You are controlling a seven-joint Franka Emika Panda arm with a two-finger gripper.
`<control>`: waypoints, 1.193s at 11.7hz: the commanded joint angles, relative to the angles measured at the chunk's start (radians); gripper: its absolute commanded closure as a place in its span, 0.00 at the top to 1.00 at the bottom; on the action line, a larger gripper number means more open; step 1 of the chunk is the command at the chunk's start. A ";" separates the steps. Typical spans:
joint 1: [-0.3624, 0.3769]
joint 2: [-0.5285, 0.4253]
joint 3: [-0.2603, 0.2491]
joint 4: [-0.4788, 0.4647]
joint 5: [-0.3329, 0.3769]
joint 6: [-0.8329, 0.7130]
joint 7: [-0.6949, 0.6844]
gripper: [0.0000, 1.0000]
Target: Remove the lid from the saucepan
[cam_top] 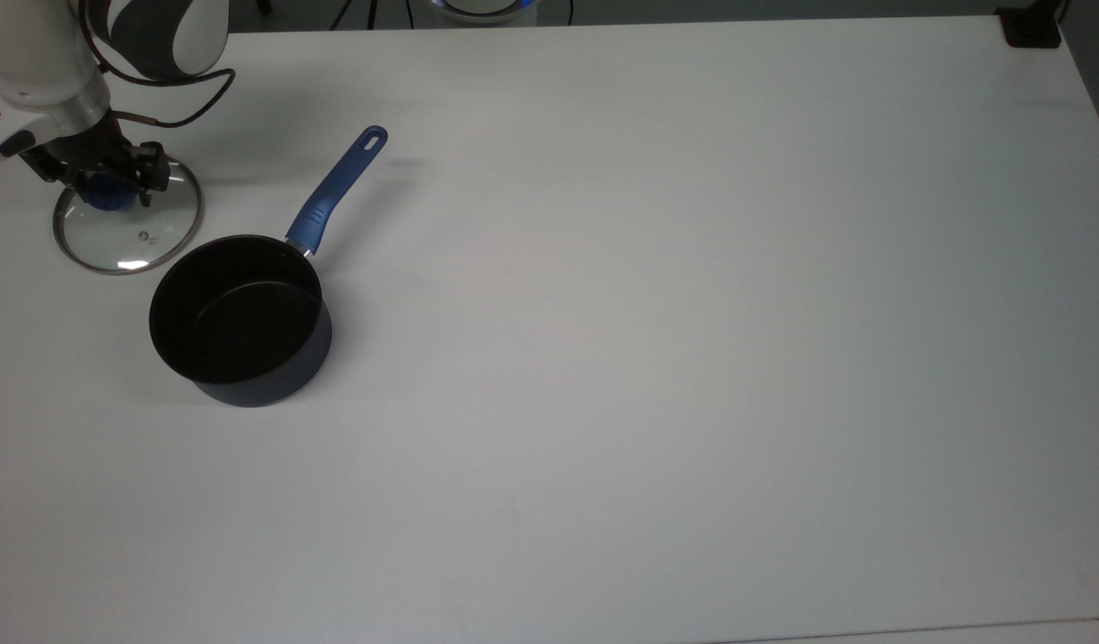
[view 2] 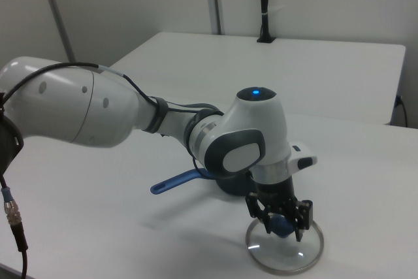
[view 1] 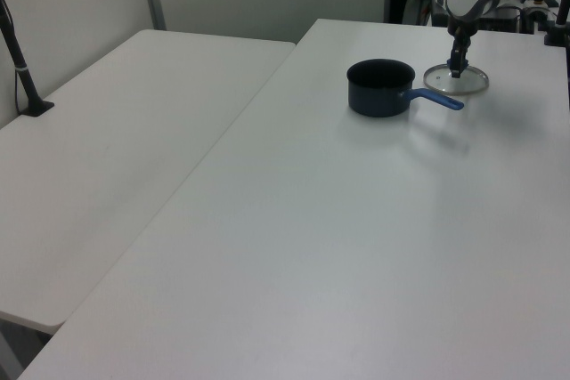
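The saucepan (cam_top: 240,317) stands uncovered on the white table (cam_top: 692,358), its black inside showing and its long blue handle (cam_top: 339,186) pointing away towards the top view's upper right. The glass lid (cam_top: 129,233) sits flat and low just to the top view's left of the pan, apart from it. My gripper (cam_top: 109,183) comes down from above, opening around the lid's blue knob (view 2: 281,226). The left view shows the lid (view 1: 456,81) behind the handle (view 1: 438,99), and in the right view the lid (view 2: 285,247) is in front of my arm, which hides most of the pan.
My white arm (view 2: 98,112) and its cable (cam_top: 169,112) reach over the table's far corner in the top view's upper left. A black clamp (cam_top: 1030,29) sits at the top view's upper right corner. A second white table (view 1: 107,140) adjoins on the left view's left.
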 commanded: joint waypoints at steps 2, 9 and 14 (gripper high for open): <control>0.019 -0.018 0.000 -0.001 0.024 0.007 0.003 1.00; 0.280 -0.289 0.042 0.192 0.021 -0.498 0.424 1.00; 0.335 -0.383 0.082 0.192 0.008 -0.562 0.596 1.00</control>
